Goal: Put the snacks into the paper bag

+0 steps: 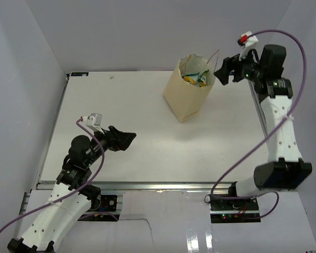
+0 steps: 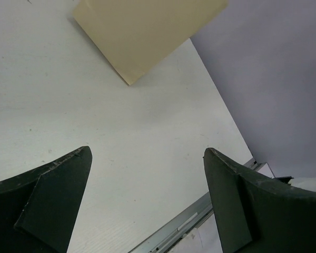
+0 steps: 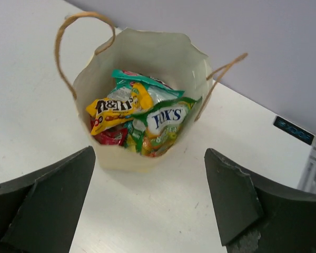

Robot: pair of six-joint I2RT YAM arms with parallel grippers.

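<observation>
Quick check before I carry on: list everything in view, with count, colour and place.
paper bag: one, cream, upright, far right of the table
yellow packet: one, yellow, in the bag, on top
green-white packet: one, in the bag, beside the yellow one
red wrapper: one, red, in the bag, partly buried
table: one, white
left claw: one, black, open, empty, over the table
right claw: one, black, open, empty, by the bag's mouth
</observation>
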